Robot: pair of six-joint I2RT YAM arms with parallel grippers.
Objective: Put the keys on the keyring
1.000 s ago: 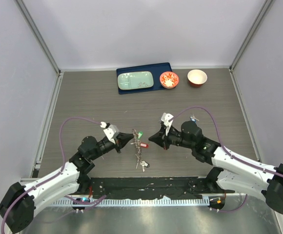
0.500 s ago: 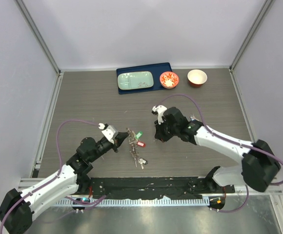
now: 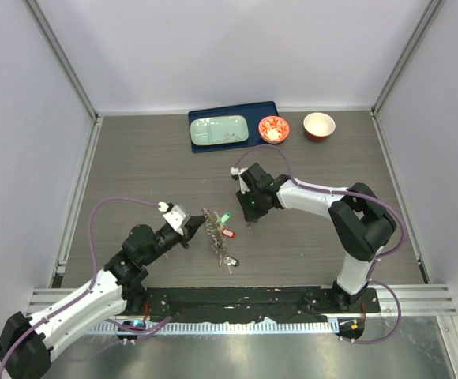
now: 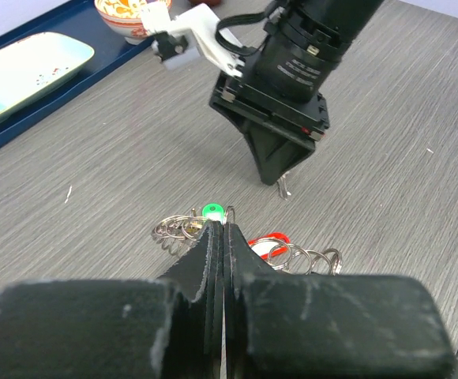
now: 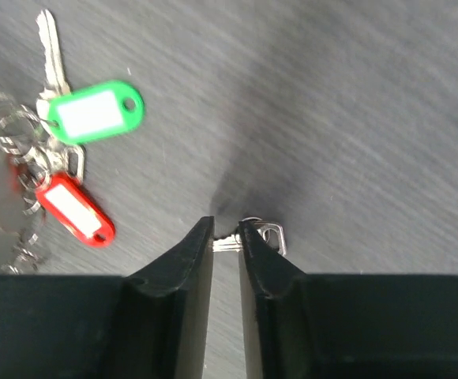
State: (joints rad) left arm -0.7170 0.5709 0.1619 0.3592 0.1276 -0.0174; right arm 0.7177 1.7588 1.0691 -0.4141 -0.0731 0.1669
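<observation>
- Lying at centre frame in the top view: the grey wood-grain table (image 3: 134, 158), with both arms meeting over a cluster of keys.
- Left gripper (image 3: 195, 227): jaws together, clamped on the silvery keyring (image 3: 212, 229) of coiled wire loops, which hangs from its tips.
- Green plastic-tagged key (image 5: 95, 110) and red plastic-tagged key (image 5: 75, 207): upper left and left of the right wrist view, joined to the thin wire loops of the keyring.
- Silver key with a black tag: just below the keyring in the top view.
- Right gripper (image 5: 226, 229): jaws a narrow gap apart, tips down at the table.
- Tiny plain silver key (image 5: 267, 234): flat on the table at those tips, its shaft crossing the gap, apart from the tagged keys.
- Dark-blue rectangular tray (image 3: 257, 109): top centre, holding a pale-green oblong plate (image 3: 219, 130).
- Red-and-white patterned bowl (image 3: 274, 129): at the tray's right end.
- Red bowl with a cream inside (image 3: 319, 125): right of it.
</observation>
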